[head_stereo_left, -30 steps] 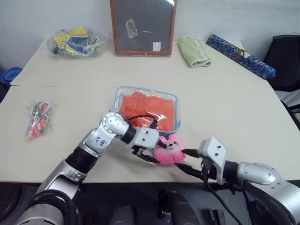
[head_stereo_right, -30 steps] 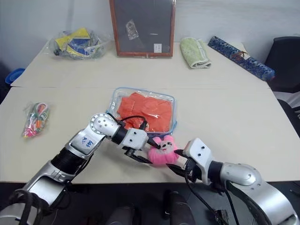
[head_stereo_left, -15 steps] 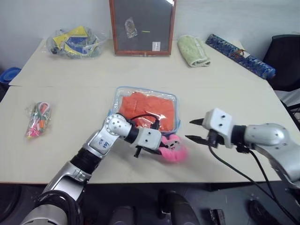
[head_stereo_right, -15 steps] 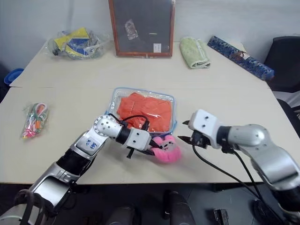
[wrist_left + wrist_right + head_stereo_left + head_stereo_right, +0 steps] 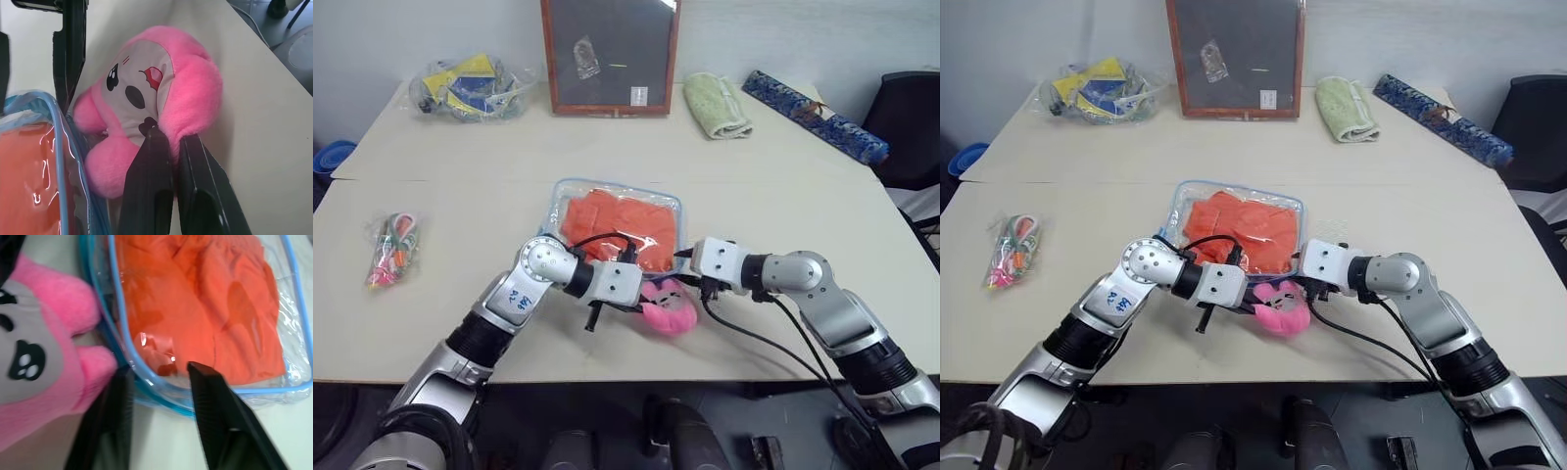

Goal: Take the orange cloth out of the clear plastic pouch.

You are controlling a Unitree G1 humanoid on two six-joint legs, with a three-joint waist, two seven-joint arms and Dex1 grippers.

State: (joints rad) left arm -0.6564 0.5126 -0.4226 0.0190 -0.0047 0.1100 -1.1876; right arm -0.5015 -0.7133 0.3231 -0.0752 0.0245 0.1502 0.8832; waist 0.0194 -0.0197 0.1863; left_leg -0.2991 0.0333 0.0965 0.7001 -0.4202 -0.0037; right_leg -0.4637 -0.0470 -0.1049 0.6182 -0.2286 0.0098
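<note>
Swung in from the table's right side, the right gripper [image 5: 159, 369] straddles the pouch [image 5: 677, 211] rim, jaws apart, cloth [image 5: 195, 298] just ahead inside, while the left gripper [image 5: 168, 139] stays shut on the charm [image 5: 161, 93]; pinch the rim only.

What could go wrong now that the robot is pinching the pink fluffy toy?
1. The left end effector is shut on the pink plush charm, not the clear plastic pouch with blue edging; pulling may just drag the pouch across the table.
2. The bright orange folded cloth sits fully inside, so it may bunch up.
3. The right end effector straddles the pouch's corner and could slip off the slick plastic.
</note>
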